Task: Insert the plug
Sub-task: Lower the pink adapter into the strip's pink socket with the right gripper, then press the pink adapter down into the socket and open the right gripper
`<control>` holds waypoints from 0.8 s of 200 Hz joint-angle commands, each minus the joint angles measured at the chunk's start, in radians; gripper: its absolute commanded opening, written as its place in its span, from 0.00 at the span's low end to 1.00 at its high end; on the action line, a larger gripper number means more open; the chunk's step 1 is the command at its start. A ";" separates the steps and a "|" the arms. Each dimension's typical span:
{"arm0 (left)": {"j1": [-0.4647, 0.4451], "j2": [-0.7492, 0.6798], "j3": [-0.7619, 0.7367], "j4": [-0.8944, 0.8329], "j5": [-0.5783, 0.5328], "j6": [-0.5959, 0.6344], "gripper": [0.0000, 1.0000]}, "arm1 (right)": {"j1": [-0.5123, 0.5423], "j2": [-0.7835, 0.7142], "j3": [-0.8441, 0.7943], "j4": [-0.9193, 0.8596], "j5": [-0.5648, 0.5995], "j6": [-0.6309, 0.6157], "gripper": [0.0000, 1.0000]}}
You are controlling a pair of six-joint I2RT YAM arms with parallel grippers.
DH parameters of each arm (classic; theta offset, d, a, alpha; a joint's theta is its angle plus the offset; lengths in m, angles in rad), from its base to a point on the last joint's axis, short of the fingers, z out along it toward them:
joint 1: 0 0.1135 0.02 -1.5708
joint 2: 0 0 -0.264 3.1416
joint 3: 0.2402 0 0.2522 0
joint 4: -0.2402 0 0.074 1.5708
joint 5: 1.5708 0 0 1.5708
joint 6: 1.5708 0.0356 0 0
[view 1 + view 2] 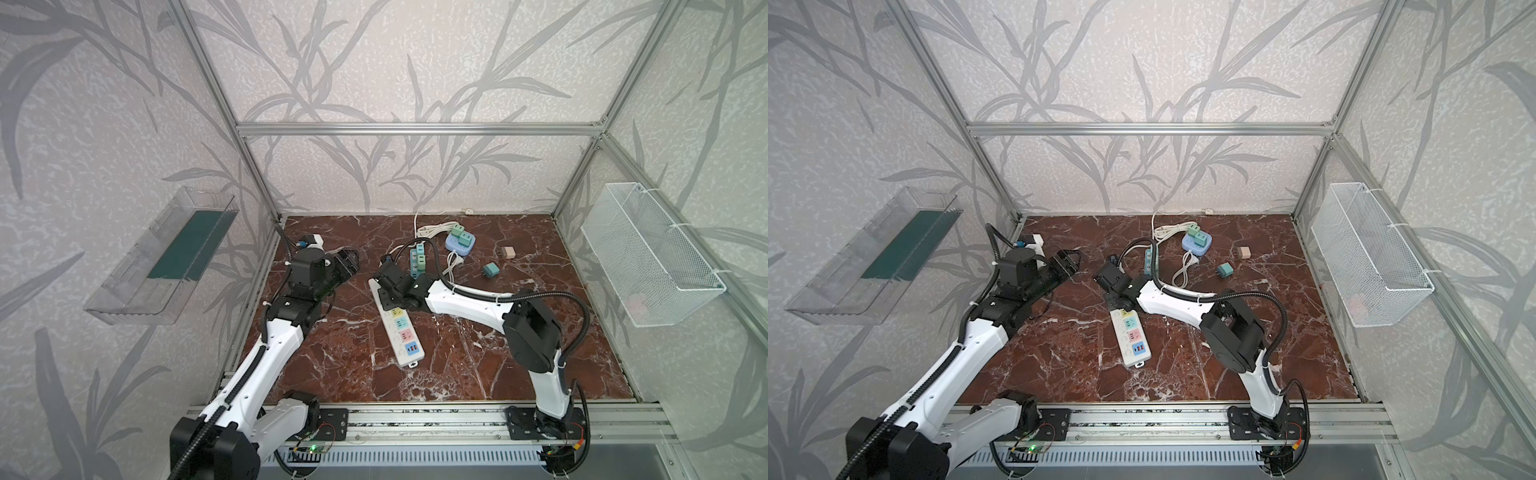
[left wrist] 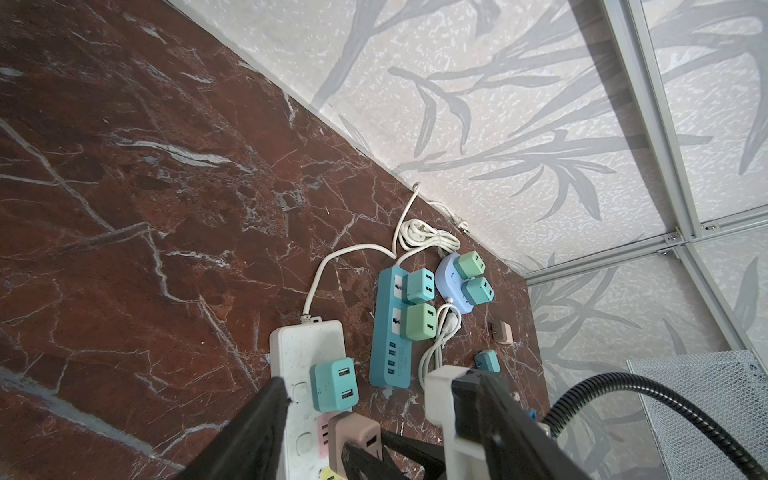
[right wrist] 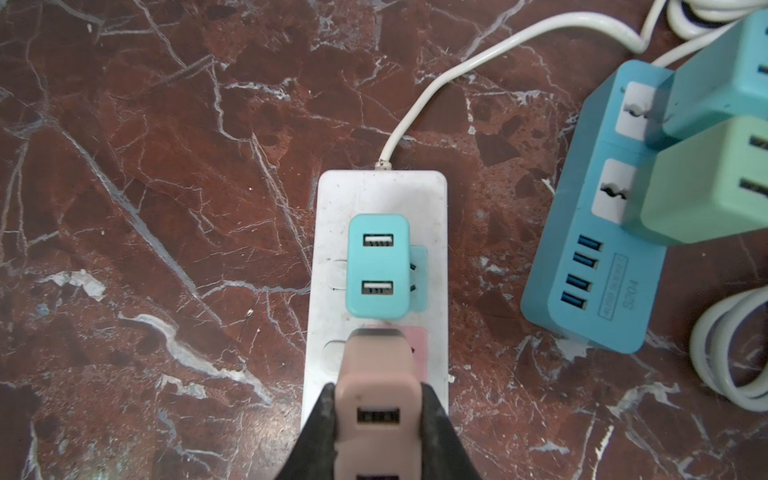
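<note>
Pressing the plug (image 3: 376,399) home is the step in hand. It hangs over the pink socket (image 3: 417,345) of the white strip (image 3: 380,191), clamped by its sides in the right end effector (image 3: 377,409). Whether the pins have entered, I cannot tell.

To do it well, I judge, keep the plug upright, line the pins up with the slots and push straight down. The strip lies loose on the surface (image 1: 457,353) and a slanted push could slide it. The neighbour plug (image 3: 378,266) sits just beside, so there is little room that way. The left end effector (image 1: 351,264) hovers well apart, jaws apart and empty; it could steady the strip.

There are three sockets blocks: the white strip, a blue strip (image 3: 590,291) and a lilac hub (image 2: 446,274). There are eight plugs:
- the held one
- the neighbour
- an aqua plug (image 3: 723,70) and a green plug (image 3: 706,187) in the blue strip
- a mint plug (image 2: 469,264) and a turquoise plug (image 2: 478,291) in the hub
- a tan plug (image 1: 507,252) and a teal plug (image 1: 491,269) lying loose
</note>
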 commanded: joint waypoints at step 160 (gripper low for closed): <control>0.021 0.027 -0.022 0.059 0.052 -0.049 0.72 | -0.022 0.142 0.087 -0.125 -0.016 -0.054 0.00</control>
